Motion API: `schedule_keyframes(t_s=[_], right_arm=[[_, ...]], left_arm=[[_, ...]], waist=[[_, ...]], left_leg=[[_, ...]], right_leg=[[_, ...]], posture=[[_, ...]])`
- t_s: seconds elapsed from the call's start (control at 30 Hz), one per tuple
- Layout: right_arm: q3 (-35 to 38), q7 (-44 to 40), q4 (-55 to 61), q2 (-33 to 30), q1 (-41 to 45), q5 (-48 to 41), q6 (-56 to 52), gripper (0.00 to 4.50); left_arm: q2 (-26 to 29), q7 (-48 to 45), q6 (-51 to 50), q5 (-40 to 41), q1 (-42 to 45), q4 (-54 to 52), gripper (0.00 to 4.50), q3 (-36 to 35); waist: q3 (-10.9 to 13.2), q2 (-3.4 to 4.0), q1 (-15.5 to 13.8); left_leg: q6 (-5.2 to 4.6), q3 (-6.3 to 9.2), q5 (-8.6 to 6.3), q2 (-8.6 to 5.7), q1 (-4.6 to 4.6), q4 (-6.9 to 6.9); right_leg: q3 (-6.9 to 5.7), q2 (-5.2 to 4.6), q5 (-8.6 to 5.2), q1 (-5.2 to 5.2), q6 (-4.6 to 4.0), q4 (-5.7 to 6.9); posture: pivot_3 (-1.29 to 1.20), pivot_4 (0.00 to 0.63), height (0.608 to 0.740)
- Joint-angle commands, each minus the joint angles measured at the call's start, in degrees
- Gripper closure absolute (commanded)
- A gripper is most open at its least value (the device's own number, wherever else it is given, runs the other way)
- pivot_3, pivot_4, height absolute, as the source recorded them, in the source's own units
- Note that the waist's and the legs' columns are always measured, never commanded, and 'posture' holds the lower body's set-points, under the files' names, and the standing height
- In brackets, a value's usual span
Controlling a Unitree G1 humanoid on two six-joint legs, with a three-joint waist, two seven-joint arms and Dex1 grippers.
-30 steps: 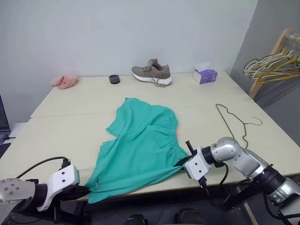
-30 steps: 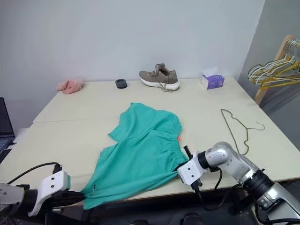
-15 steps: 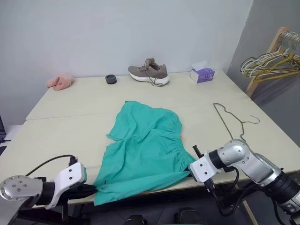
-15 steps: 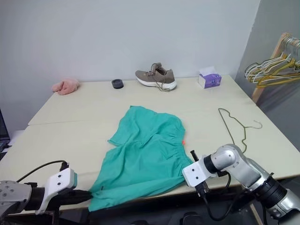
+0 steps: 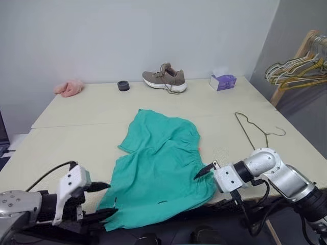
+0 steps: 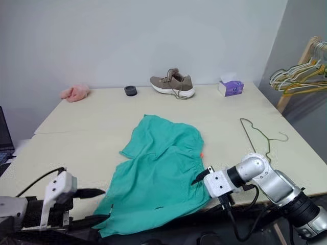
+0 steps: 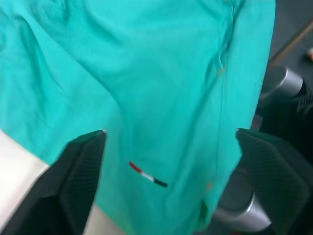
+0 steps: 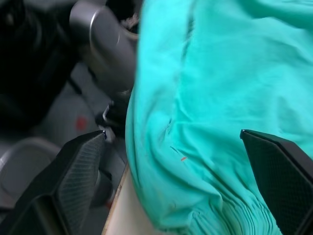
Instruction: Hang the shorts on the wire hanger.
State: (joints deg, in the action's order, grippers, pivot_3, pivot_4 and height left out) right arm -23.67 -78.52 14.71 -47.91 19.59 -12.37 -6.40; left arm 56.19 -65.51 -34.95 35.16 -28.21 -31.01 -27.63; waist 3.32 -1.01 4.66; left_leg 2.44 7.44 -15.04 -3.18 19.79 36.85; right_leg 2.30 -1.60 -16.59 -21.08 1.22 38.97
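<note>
1. The teal-green shorts (image 5: 161,168) lie spread on the cream table (image 5: 92,109), crumpled, with the lower edge draped over the table's near edge.
2. The gathered waistband faces the robot's right side, and a small orange tag (image 5: 199,148) peeks out beside it.
3. The left gripper (image 5: 102,199) sits at the near left corner of the shorts with its 2 black fingers spread apart, 1 above the cloth edge and 1 below; it grasps nothing.
4. In the left wrist view the left gripper's fingers (image 7: 80,171) stand wide on either side of the fabric, which carries a small red, white and dark striped mark (image 7: 147,175).
5. The right gripper (image 5: 203,171) is at the waistband end of the shorts, near the table's front edge, its fingers parted and clamping nothing; 1 finger tip (image 5: 203,171) lies over the cloth.
6. The right wrist view shows both fingers (image 8: 78,181) wide apart with the gathered teal cloth between and beyond them.
7. The olive-green wire hanger (image 5: 253,131) lies flat on the table well to the right of the shorts, apart from them, hook toward the table's right edge.
8. At the far edge of the table are a pink fluffy cloth (image 5: 69,87), a small black round object (image 5: 123,85), a grey-brown sneaker (image 5: 164,79) and a purple tissue box (image 5: 223,80).
9. A wooden rack with several hangers (image 5: 299,66) stands beyond the table's right side.
</note>
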Motion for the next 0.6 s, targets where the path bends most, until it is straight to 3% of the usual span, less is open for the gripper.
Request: schedule_keyframes(t_s=[0.03,0.2,0.4,0.6], right_arm=[[7.73,2.08,3.07,0.11,0.63,-9.46,-9.77,0.00],[16.25,14.02,-0.28,6.38,1.83,-12.92,-16.78,0.00],[29.63,42.19,-10.94,17.12,1.89,-7.51,-20.41,0.00],[35.13,54.71,-17.93,17.94,0.17,-1.73,-19.27,0.00]], left_arm=[[-0.49,0.69,-1.20,2.84,2.75,-0.07,0.01,-2.76],[-2.11,5.18,1.45,0.30,10.37,1.14,0.01,0.47],[-5.92,10.45,0.88,0.25,27.55,2.14,0.01,11.44],[-6.85,7.21,-0.43,1.76,39.69,6.90,0.01,18.89]], waist=[[0.02,0.00,0.06],[0.03,-0.02,0.03],[0.01,-0.05,-0.21],[-0.01,0.01,0.88]], left_leg=[[0.02,-0.05,-0.02,0.00,0.04,0.00],[0.04,0.00,-0.03,0.02,0.06,-0.02],[0.04,0.01,-0.02,-0.11,0.09,0.07],[0.02,-0.13,-0.03,-0.09,0.44,-0.02]], right_leg=[[0.04,0.00,0.01,0.01,0.02,0.00],[-0.02,0.01,0.10,0.00,0.18,0.01],[0.05,0.00,0.24,-0.05,0.39,-0.04],[0.18,0.01,0.27,-0.26,0.42,-0.07]], posture=[[-0.10,0.000,0.740],[-0.12,0.000,0.740],[-0.17,0.000,0.740],[-0.21,0.000,0.740]])
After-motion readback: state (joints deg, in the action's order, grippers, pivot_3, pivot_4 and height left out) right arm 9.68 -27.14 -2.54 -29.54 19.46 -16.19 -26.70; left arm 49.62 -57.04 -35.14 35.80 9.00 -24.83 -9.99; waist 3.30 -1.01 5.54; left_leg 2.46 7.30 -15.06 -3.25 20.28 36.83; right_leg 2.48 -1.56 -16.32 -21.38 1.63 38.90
